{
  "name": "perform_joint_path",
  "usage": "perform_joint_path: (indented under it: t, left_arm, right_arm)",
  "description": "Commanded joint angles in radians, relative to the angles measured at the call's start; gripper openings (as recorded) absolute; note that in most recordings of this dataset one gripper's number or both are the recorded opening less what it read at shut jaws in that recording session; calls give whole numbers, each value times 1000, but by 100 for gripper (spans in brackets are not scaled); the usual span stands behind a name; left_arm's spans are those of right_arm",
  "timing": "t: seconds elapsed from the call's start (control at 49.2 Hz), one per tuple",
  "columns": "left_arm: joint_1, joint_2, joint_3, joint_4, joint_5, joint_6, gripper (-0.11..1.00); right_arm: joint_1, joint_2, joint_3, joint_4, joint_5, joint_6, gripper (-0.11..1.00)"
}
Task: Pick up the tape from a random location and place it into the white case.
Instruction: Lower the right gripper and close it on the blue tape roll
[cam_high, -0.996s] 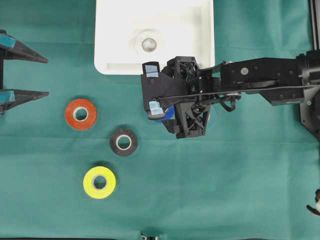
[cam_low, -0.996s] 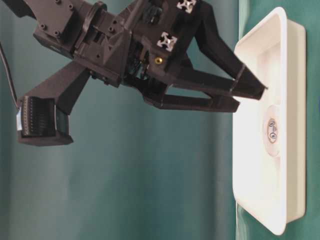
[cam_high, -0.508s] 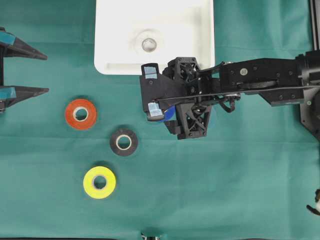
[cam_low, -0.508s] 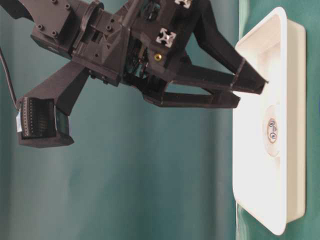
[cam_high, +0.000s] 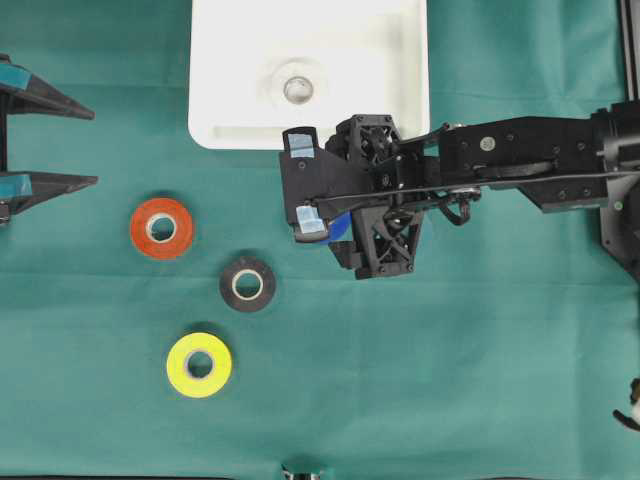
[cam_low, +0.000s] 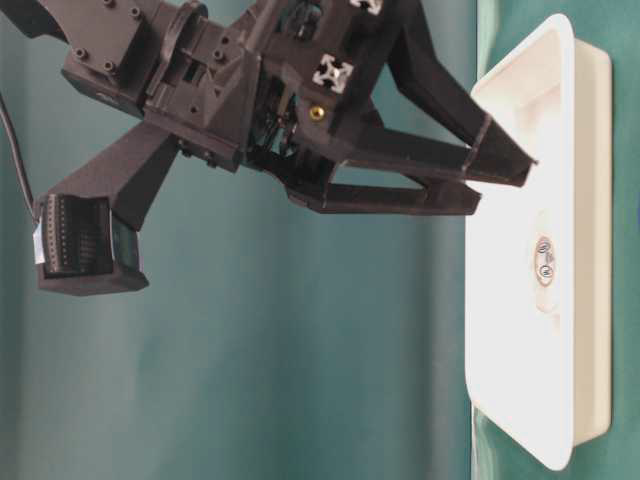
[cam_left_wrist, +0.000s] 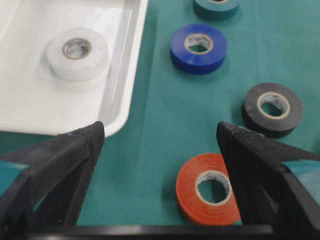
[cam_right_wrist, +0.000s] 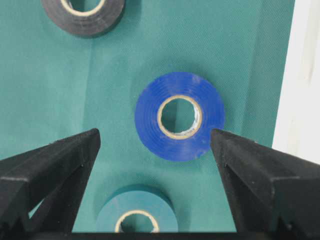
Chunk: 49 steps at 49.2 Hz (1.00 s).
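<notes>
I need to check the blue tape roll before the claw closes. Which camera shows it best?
The right wrist view: the blue tape roll lies whole and centred between the open right claw fingers. The left wrist view shows it whole but farther off; overhead shows only a sliver under the arm; the table-level view shows none.

Both the right gripper (cam_high: 305, 185) and left gripper (cam_high: 88, 150) hold jaws wide apart.
</notes>
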Motion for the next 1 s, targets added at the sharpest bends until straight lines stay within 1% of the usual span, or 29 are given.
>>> perform_joint_path:
  t: [0.0, 0.305, 0.467, 0.772, 0.976]
  left_arm:
    - [3, 9, -11, -2, -5, -2, 95]
    - [3, 9, -11, 0, -5, -2, 95]
    - [3, 9, -11, 0, -5, -2, 95]
    - [3, 9, -11, -2, -5, -2, 95]
    - [3, 9, -11, -2, -5, -2, 95]
  right_arm:
    - [2, -12, -26, 2, -5, 2, 92]
    - [3, -2, -25, 2, -11, 3, 92]
    - [9, 35, -21, 0, -29, 23, 92]
    - [25, 101, -15, -2, -107, 26, 92]
    - [26, 141, -2, -3, -137, 28, 92]
